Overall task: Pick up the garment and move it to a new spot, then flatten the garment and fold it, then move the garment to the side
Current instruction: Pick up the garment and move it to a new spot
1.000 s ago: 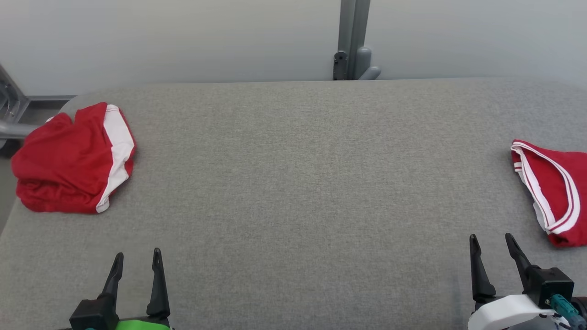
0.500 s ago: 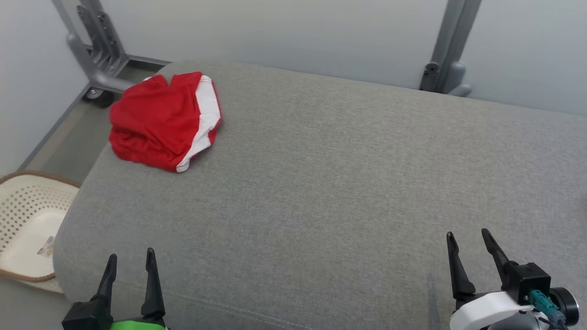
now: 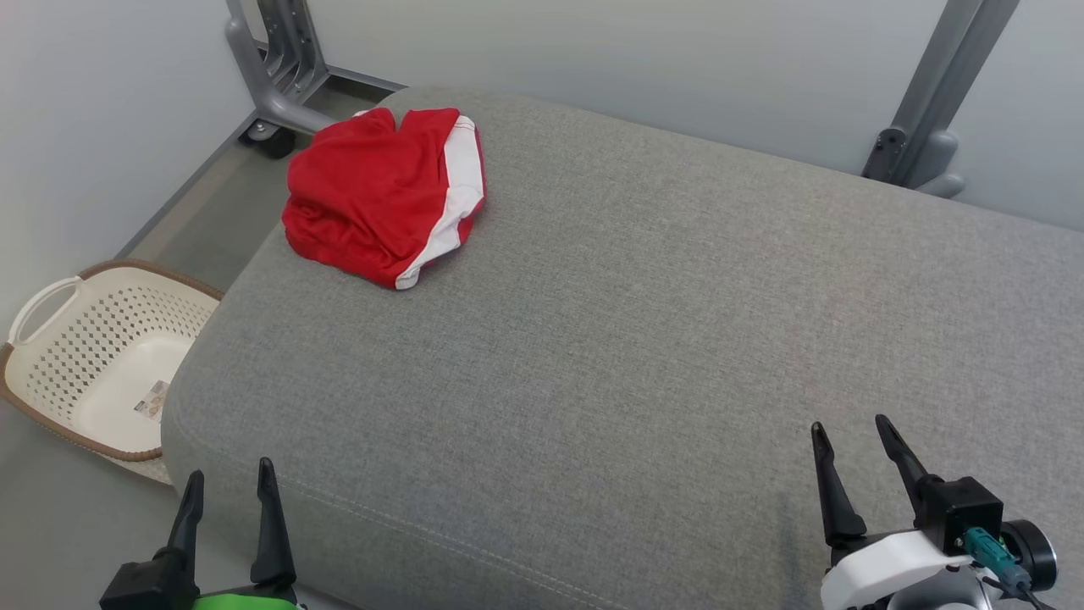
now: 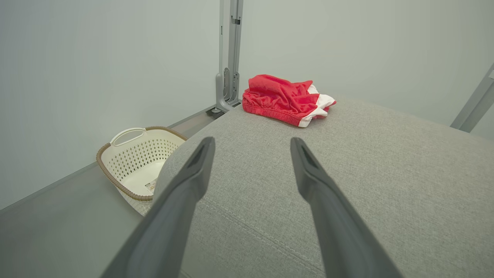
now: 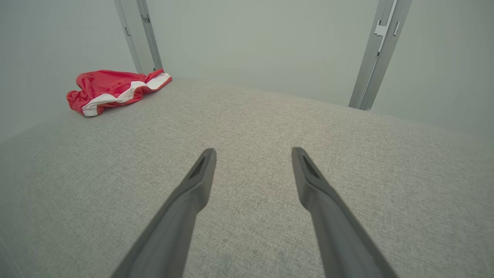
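**Red garment at far left corner, both grippers spread and empty**

The red garment with a white side panel lies bunched in a loose heap on the grey cushioned surface, at its far left corner, close to the rounded edge; nothing touches it. In the left wrist view the garment sits ahead of the fingers and a little to their right, its gathered waistband facing the camera; in the right wrist view it lies far off to the upper left, white band toward the camera.

The left gripper is at the lower left of the head view, over the near left edge of the cushion, its 2 dark fingers spread apart and holding nothing; the right gripper is at the lower right, above the near part of the cushion, its 2 fingers likewise parted and empty. Both are well apart from the garment; bare grey fabric shows between each pair of fingers.

A cream perforated basket with a brown rim stands on the floor just beside the cushion's left edge, with a small paper label lying on its bottom; 1 grey metal post rises behind the garment, and another post stands at the far right against the pale wall.
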{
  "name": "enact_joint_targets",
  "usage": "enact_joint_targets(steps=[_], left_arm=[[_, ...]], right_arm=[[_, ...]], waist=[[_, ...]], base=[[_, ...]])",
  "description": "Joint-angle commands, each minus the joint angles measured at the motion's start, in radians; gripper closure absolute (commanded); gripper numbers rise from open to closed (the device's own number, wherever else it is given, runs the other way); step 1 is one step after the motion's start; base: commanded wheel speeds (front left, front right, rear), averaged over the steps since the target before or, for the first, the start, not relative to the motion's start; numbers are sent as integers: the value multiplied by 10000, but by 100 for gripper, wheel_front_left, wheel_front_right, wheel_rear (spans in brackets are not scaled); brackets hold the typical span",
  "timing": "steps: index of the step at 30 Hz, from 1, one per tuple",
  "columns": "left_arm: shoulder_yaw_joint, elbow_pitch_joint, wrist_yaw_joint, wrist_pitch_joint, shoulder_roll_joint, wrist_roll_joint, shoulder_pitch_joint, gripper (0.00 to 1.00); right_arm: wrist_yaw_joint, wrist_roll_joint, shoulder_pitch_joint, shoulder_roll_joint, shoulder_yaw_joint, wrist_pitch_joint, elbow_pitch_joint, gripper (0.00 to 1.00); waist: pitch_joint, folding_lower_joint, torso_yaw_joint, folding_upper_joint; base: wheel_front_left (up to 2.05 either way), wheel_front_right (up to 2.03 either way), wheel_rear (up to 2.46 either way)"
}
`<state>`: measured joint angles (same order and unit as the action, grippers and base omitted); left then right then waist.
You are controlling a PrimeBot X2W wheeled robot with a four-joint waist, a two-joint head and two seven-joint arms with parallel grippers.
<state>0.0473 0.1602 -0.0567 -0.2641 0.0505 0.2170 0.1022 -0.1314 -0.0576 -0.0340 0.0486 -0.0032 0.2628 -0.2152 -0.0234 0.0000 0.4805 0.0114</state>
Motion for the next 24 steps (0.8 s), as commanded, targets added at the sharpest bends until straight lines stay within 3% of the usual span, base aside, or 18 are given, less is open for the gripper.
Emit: enact_joint_targets(steps=[1,7,14,20,24], left_arm=[[9,-50,72,2,10,97,-99,0],[-152,-200,112,2,8,415,-724,0],[-309,-97,196,2,9,1012,-2576,0],[71,1230,-112,2,11,1706,-4736,0],[545,2914,-417,35,32,2594,-6080,0]], right_arm=[[15,46,116,43,-42,28,10,0],[15,164,493,300,-188,28,231,0],[15,198,1652,1109,-438,28,767,0],[15,126,2607,1794,-622,28,1194,0],[15,75,2950,2024,-470,28,1451,0]], waist=[[-185,0,-168,-114],[-1085,0,-509,-114],[-3189,0,-985,-114],[-4688,0,-1421,-114],[-5294,0,-1800,-114]], base=[[0,0,0],[0,0,0],[0,0,0],[0,0,0],[0,0,0]])
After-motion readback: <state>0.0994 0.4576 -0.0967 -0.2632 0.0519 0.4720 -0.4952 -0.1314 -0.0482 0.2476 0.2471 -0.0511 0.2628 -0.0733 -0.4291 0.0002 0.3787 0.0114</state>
